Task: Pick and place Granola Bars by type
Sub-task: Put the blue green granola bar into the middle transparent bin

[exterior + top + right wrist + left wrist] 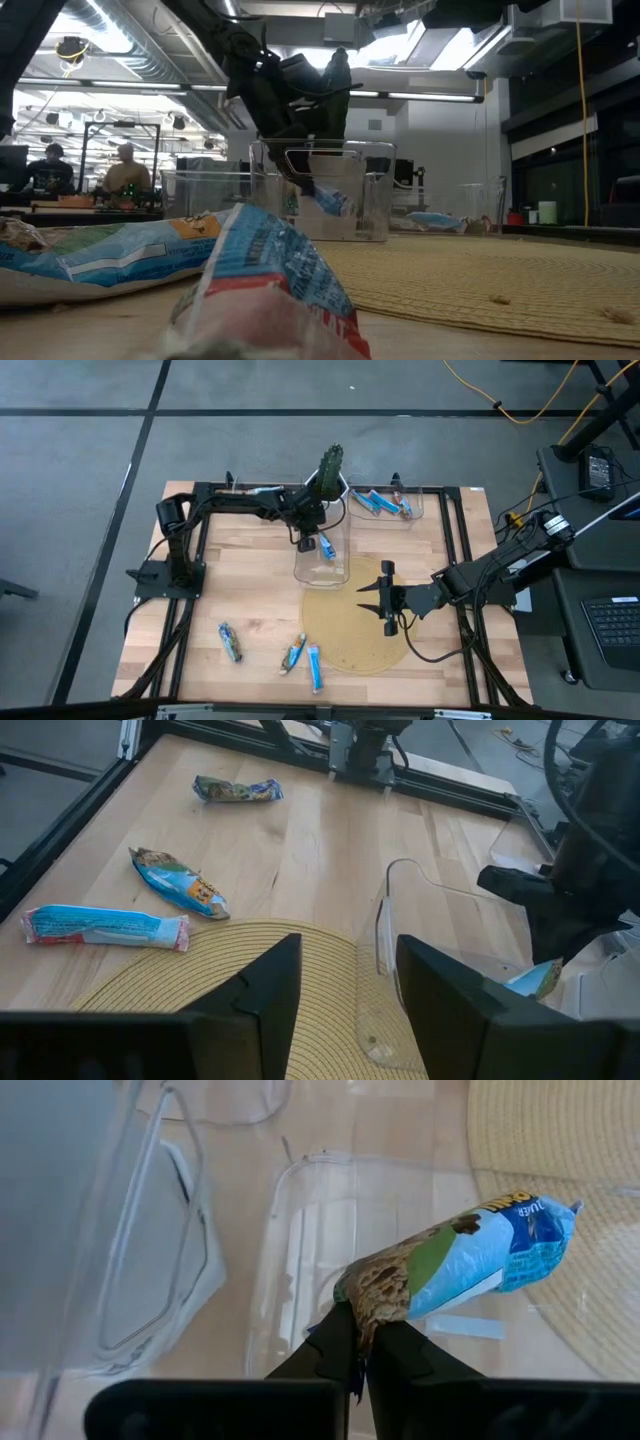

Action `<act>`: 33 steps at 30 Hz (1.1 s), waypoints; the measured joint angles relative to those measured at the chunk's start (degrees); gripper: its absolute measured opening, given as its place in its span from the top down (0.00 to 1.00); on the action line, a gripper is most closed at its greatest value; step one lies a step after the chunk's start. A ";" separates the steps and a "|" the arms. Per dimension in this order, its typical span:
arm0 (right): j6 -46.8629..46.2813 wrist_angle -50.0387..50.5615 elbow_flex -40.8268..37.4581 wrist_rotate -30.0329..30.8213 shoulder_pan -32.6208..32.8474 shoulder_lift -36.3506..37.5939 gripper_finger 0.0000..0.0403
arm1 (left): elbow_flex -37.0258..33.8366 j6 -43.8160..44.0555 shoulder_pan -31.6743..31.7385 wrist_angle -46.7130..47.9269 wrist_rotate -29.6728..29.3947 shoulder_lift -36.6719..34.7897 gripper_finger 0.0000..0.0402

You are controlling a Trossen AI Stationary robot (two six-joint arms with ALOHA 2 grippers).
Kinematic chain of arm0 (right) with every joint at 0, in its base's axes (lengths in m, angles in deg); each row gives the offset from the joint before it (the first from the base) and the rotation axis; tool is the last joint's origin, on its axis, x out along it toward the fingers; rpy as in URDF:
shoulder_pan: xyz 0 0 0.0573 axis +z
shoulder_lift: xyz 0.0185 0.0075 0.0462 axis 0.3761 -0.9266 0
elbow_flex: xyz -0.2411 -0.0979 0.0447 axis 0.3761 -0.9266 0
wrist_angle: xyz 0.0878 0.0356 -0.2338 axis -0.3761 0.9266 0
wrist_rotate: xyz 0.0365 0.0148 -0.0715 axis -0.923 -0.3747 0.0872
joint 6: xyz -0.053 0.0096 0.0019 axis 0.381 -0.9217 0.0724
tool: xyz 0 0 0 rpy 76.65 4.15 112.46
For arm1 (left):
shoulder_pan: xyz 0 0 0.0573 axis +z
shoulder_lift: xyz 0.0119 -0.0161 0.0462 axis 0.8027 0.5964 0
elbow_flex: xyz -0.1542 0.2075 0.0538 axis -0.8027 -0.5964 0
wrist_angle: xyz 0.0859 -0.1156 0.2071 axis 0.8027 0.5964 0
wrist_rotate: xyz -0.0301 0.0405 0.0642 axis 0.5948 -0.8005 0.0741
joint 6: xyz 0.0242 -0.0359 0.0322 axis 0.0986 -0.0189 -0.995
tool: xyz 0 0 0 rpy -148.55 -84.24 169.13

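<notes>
My left gripper (pixel 308 532) hangs over a clear bin (pixel 335 565) near the table's middle, shut on a blue granola bar (pixel 500 1245) that also shows in the low view (pixel 330 200). A second clear bin (pixel 418 510) at the far edge holds several blue bars (pixel 375 502). Three more bars lie flat near the near edge: a green-brown one (pixel 230 642), a small one (pixel 293 655) and a blue and red one (pixel 315 668). My right gripper (pixel 385 598) hovers open over a round woven mat (pixel 345 630), touching nothing. My left gripper pinches the blue bar by its brown and green end (pixel 375 1295) between its two fingers (pixel 335 1345). The fingers come from above, pointing down. The bar is lifted clear and hangs tilted below them inside the clear bin's walls, its blue end (pixel 545 1225) free.
The woven mat (pixel 200 970) covers the table's near right part. The three loose bars (pixel 178 882) lie on bare wood beside it. A dark green object (pixel 331 463) stands by the far bins. A black frame runs round the table's edges. People sit far behind the table (pixel 125 170).
</notes>
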 joint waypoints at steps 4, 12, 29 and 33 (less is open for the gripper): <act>0.00 0.00 0.00 -0.03 0.01 0.00 0.58 | -0.01 0.01 0.13 -0.02 0.01 -0.01 0.98; 0.00 0.00 0.00 -0.03 0.02 0.00 0.58 | 0.00 0.16 0.04 0.14 1.36 0.61 0.99; -0.17 0.02 0.00 -0.34 0.01 0.00 0.58 | 0.04 0.24 0.14 -0.87 0.13 2.45 0.94; -0.17 0.03 0.00 -0.34 0.02 0.00 0.58 | 0.02 0.27 0.09 -0.92 0.52 2.43 0.93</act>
